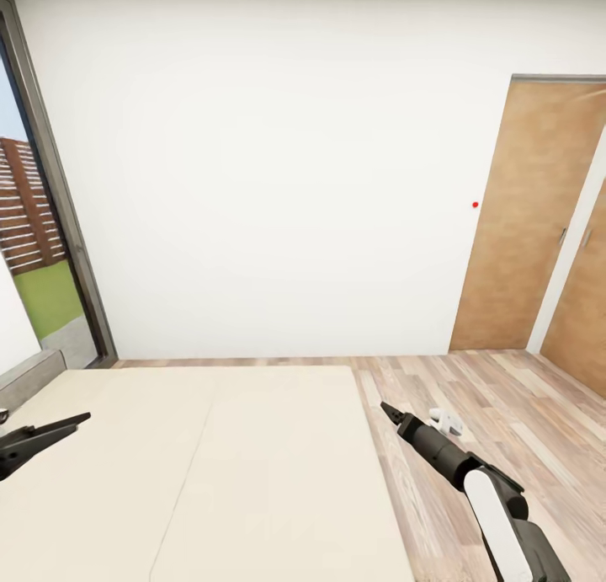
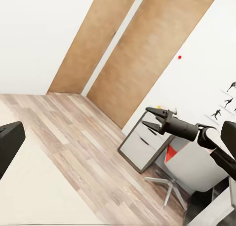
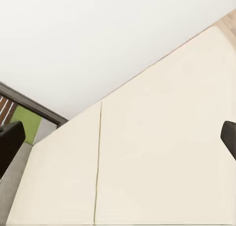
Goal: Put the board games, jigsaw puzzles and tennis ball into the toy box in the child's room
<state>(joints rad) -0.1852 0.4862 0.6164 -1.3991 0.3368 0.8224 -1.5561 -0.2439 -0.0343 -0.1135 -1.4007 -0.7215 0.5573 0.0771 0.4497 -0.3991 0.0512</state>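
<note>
**Head view.** The bed (image 1: 210, 472), two cream mattress halves joined by a seam running lengthwise, fills the lower left and centre of the frame; the part of its top in view carries no board game. A white wall rises behind it, a dark-framed window (image 1: 59, 203) stands at the left edge, and two wooden doors (image 1: 530, 220) stand at the right above the plank floor (image 1: 471, 397). The left gripper (image 1: 71, 422) enters at the lower left over the mattress, its fingers wide open with nothing between them. The right gripper (image 1: 389, 410) enters at the lower right over the floor just beside the bed's edge, likewise wide open and empty.

**Left wrist view.** The right gripper (image 2: 152, 119) appears at centre right, fingers wide open and holding nothing. Behind it stand a grey drawer unit (image 2: 140, 142) and a white chair (image 2: 189, 169); black silhouette pictures (image 2: 227, 96) hang at the right edge.

**Right wrist view.** Bare mattress (image 3: 147, 152) and its seam run to the white wall, with the window at the lower left.

**Relation governing the coming move.** No toy, toy box or table top can be located in these views, so neither a direction nor the nearer arm can be judged; the left gripper lies over the bed, the right off its side.
</note>
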